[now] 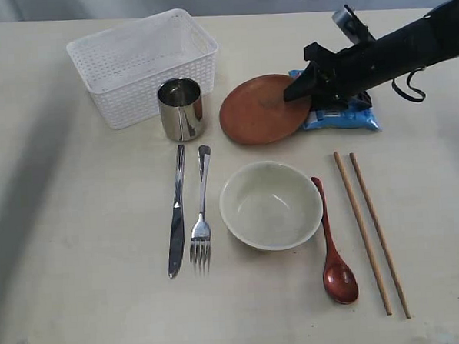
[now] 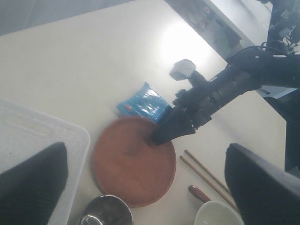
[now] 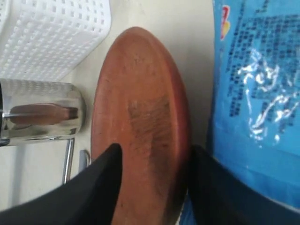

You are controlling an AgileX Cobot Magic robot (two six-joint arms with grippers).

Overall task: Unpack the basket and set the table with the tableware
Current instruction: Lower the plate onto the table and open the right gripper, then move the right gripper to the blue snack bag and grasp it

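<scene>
Exterior view: the right claw (image 1: 298, 87) reaches in from the far right and its tips sit at the right edge of the plate (image 1: 263, 108). The right wrist view shows its jaws parted, one finger over the plate's face and the other just past the rim, so it straddles the edge and does not seem to clamp it. The plate lies far of centre, just right of the cup (image 1: 181, 109), and its right side rides up on the blue packet (image 1: 350, 121), so it looks tilted, not flat on the bench (image 1: 80, 264). A round plate has no long axis. What matters is that the rim lies right between these jaws, and the right arm is far nearer.

The left claw (image 2: 144, 146) hangs spread wide and empty, high above the basket's corner and the plate.

The basket (image 1: 143, 65) stands far left, and no tableware shows inside it. Nearer lie the knife (image 1: 176, 213) and fork (image 1: 201, 212) side by side, then the bowl (image 1: 270, 204), the spoon (image 1: 332, 244) and the chopsticks (image 1: 363, 234), all running near to far.

The bench is pale, smooth and matte, with free room left of the knife and near the bowl. Judging by this, little remains but seating the plate flat off the packet.
</scene>
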